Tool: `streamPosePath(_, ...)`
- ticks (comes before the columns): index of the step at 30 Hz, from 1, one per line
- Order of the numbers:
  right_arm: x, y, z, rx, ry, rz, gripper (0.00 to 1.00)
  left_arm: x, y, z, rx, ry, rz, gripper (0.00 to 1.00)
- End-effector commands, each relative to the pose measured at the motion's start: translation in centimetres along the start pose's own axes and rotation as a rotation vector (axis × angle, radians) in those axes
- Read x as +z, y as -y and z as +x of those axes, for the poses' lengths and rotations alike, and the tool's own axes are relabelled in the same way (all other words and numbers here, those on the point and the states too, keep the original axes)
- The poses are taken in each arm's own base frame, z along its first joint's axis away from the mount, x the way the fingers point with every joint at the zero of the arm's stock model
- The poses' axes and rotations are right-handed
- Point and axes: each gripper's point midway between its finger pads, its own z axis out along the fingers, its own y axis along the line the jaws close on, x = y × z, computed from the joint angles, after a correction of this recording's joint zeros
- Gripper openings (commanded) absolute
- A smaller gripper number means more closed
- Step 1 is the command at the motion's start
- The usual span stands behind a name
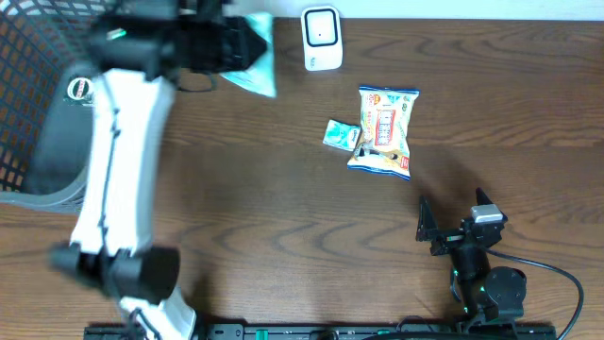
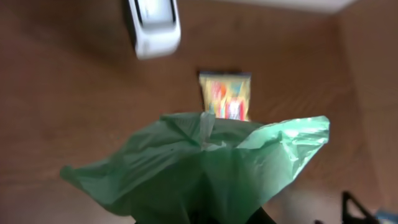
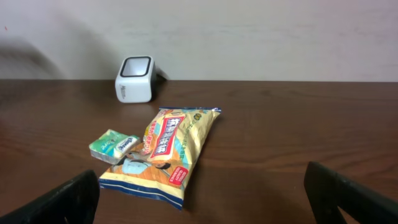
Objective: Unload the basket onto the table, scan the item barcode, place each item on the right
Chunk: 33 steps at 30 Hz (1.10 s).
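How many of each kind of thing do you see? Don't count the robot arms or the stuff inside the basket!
Bags: 2, the green bag held up and the yellow snack bag
Small green pack: 1
Scanner: 1
Basket: 1
Total: 5

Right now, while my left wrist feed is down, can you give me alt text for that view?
A crumpled green plastic bag, clamped in the left end effector at the bottom edge, fills the lower half of the blurry frame. Beyond it on the brown table are a yellow snack packet and, at the top, the white scanner.
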Motion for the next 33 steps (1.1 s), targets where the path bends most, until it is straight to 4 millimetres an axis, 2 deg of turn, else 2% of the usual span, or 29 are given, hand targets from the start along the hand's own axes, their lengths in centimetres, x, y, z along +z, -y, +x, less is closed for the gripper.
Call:
streamPosePath(1,0.0,0.2,0.0,-0.011,0.001,0.010,0.99,5.4,-0.9,2.1,0.002,-0.132,-0.037,0.08)
streamPosePath(6,0.0,0.2,0.0,-0.011,0.001,0.010,0.99,11.5,-4.0,4.8,-0.001,-0.263,-0.169,0.07)
streamPosePath(12,0.0,0.2,0.0,-0.011,0.001,0.010,0.99,17.5,-5.4,7.9,-0.004,-0.386,-0.189,0.07)
streamPosePath(17,0.0,0.2,0.0,-0.011,0.001,0.010,0.99,21.3,-6.2,10.5,-0.002,-0.464,-0.198,0.07)
streamPosePath(21,0.0,0.2,0.0,-0.011,0.001,0.010,0.99,23.2,-6.6,11.5,0.011,-0.485,-0.208,0.08)
streamPosePath(26,0.0,0.2,0.0,-0.011,0.001,0.010,0.99,24.5,-5.9,11.2,0.037,-0.455,-0.194,0.29)
streamPosePath(28,0.0,0.2,0.0,-0.011,0.000,0.010,0.99,24.6,-5.5,11.2,0.044,-0.451,-0.190,0.41)
streamPosePath(31,0.0,0.2,0.0,-0.011,0.000,0.010,0.99,24.4,-5.0,11.0,0.049,-0.446,-0.186,0.69)
streamPosePath(33,0.0,0.2,0.0,-0.011,0.001,0.010,0.99,23.8,-4.7,10.4,0.050,-0.437,-0.185,0.73)
